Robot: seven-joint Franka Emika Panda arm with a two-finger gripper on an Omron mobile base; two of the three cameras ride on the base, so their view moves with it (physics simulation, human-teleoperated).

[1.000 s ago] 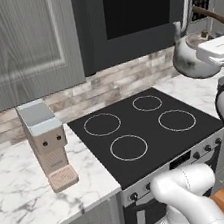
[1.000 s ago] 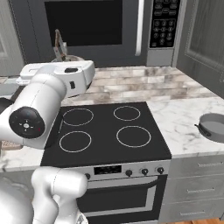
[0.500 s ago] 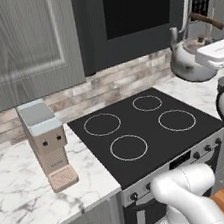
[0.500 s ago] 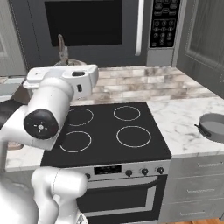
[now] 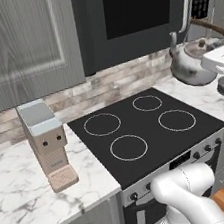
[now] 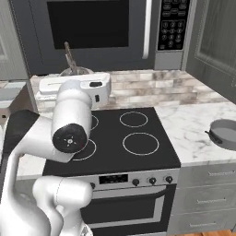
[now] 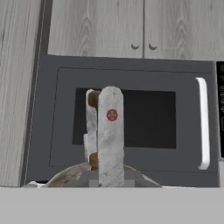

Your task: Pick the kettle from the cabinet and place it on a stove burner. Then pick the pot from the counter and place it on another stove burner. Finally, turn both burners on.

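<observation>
kettle point(image 5: 190, 63) | held by handle in closed tool | above cooktop point(image 5: 146, 129)

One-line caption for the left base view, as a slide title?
Kettle carried above the right edge of the black cooktop, all four burner rings bare; coffee machine on the counter.

We see a microwave point(image 5: 138, 14) w/ dark window, our landmark. Beige coffee machine point(image 5: 47, 143) sits well left of and below it. Oven control knobs point(image 6: 152, 180) lie below it. Stone-tile backsplash point(image 6: 152, 87) runs just beneath.
</observation>
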